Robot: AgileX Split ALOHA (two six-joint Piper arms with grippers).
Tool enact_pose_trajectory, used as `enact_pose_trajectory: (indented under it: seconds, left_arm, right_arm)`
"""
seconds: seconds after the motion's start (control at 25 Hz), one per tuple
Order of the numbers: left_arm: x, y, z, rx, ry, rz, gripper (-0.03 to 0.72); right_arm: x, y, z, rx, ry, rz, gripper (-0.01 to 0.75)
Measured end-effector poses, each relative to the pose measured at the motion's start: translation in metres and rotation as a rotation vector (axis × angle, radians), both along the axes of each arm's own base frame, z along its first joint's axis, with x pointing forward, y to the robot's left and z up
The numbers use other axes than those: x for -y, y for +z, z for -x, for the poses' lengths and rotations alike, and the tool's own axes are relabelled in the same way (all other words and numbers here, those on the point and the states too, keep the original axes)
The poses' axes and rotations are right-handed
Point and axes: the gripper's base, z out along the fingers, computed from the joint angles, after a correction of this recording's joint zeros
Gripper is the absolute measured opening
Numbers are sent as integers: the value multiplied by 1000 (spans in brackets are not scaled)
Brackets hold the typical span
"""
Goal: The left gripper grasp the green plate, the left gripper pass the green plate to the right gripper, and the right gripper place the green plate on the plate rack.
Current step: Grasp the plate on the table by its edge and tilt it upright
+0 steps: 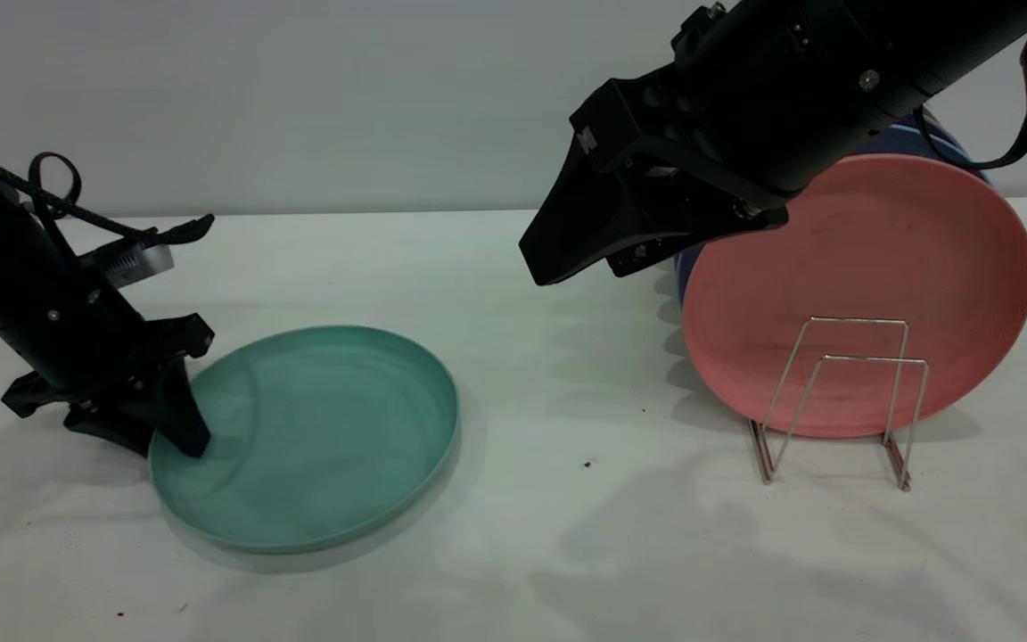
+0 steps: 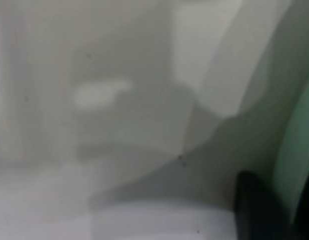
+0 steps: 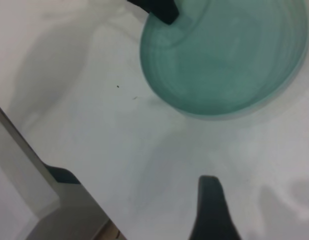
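The green plate (image 1: 326,437) lies on the white table at the left, its near rim clean. My left gripper (image 1: 179,437) is at the plate's left rim, one finger inside the plate and the other outside. In the left wrist view the green rim (image 2: 294,150) lies between the two dark fingers (image 2: 259,210), and the gripper is closing on the plate. My right gripper (image 1: 549,259) hangs open and empty above the table's middle, apart from the plate. Its wrist view shows one finger (image 3: 209,200) and the plate (image 3: 224,55). The plate rack (image 1: 843,392) stands at the right.
A salmon-pink plate (image 1: 861,267) stands upright in the rack, with a blue plate (image 1: 941,143) behind it. The two front loops of the rack hold nothing. The right wrist view shows the table's edge (image 3: 44,160).
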Motion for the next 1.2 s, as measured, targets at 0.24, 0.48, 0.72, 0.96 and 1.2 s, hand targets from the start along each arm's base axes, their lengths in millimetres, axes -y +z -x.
enact_pose_trajectory:
  seconds: [0.24, 0.48, 0.72, 0.96, 1.2]
  left_arm:
    - [0, -1, -2, 18, 7, -2, 45]
    - [1, 1, -3, 60, -75, 2, 41]
    - [1, 24, -8, 187, -260, -25, 33]
    - [5, 56, -15, 401, -490, -33, 21]
    - [19, 87, -17, 612, -660, 79, 21]
  right_arm:
    - [0, -8, -7, -14, -71, 0, 533]
    - [-3, -31, -10, -82, -72, 19, 533]
    - [-3, -38, -21, -130, -41, 5, 533]
    - [7, -28, -49, -108, 2, -36, 533]
    - [3, -26, -71, -77, 53, -53, 533]
